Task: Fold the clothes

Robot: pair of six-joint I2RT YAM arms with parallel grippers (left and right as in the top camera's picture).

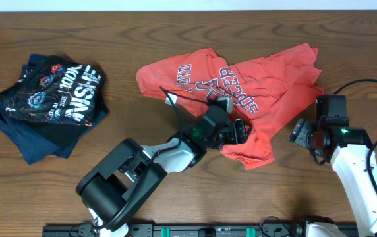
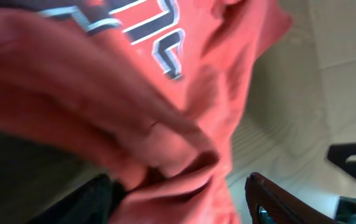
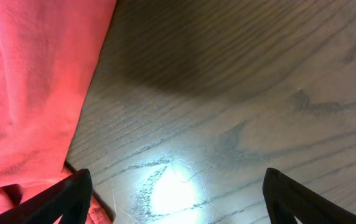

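Observation:
The clothes, a red-orange T-shirt point(image 1: 267, 72) with white-and-dark lettering, lie crumpled on the wooden table point(image 1: 175, 26) at centre right. My left gripper point(image 1: 238, 130) is at the shirt's lower middle. In the left wrist view its jaws point(image 2: 181, 186) straddle a bunched fold of the shirt point(image 2: 165, 93). The left finger point(image 2: 97, 196) touches the cloth, and the right finger point(image 2: 271, 199) stands a little apart from it. My right gripper point(image 1: 300, 131) is just right of the shirt's hem. It is open point(image 3: 178, 180) over bare wood, with the shirt's edge point(image 3: 28, 81) by its left finger.
A pile of black and navy garments with white lettering point(image 1: 50, 99) lies at the left of the table. A black rail point(image 1: 195, 230) runs along the front edge. Cables loop over the shirt's middle point(image 1: 175, 102) and by the right arm point(image 1: 373, 85).

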